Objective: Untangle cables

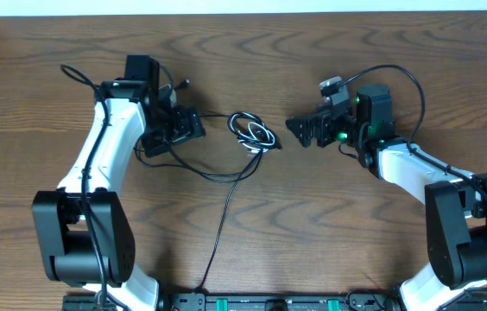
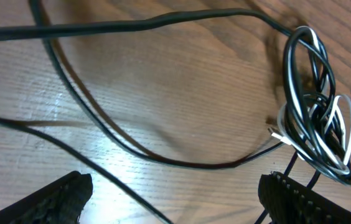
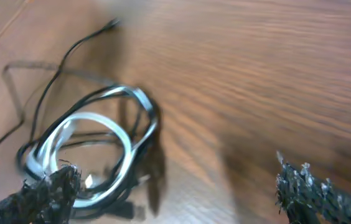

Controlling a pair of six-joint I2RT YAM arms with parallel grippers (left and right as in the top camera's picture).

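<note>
Left pincer point(image 1: 199, 127) and right pincer point(image 1: 295, 128) are held open, empty; cables point(image 1: 254, 134) at 12 o'clock on table point(image 1: 356, 242) are not yet untangled.

Legible text, all three views: none.
Lower edge, overhead view: black base rail with green inserts point(image 1: 278, 303); any markings on it are too small to read.
Upper right of centre, overhead view: small grey block point(image 1: 331, 85) on top of the right arm's wrist; no characters can be made out.
Right side, left wrist view: thin black and white coiled cables point(image 2: 317, 134); no print is legible on the jackets.
Lower left, right wrist view: the same coil, blurred; nothing can be read.
</note>
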